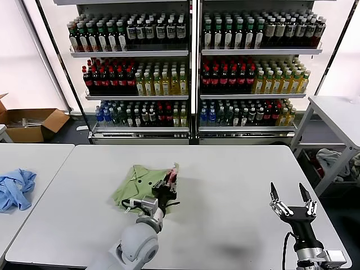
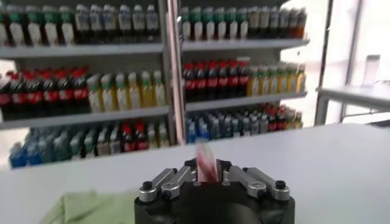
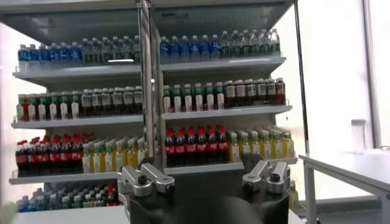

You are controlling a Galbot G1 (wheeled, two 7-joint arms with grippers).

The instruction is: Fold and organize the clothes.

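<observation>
My left gripper (image 1: 170,181) is sitting right on the far-right edge of the green T-shirt (image 1: 136,185), w/ a bit of the red-and-white checkered print (image 1: 174,172) poking up between the fingers. In the left wrist view that flap (image 2: 206,163) stands upright in the gap between the two fingers, but whether they're actually pinching it or letting go, I honestly can't tell, so I won't call it.

Key relation imo: the shirt lies mostly to the left and toward me from the gripper, mostly flat and partly folded on the white table (image 1: 225,169), long axis running roughly left-right across the table. So the left arm is practically on it, contact at the shirt's right end.

Right gripper (image 1: 292,198) is well apart, parked over bare table on my right side near the front edge, fingers spread wide, nothing in them.

So any next fold prob belongs to the left arm; the right would have to reach a long way across.

Blue garment (image 1: 16,188) on the next table over, off to my left, not part of this.
</observation>
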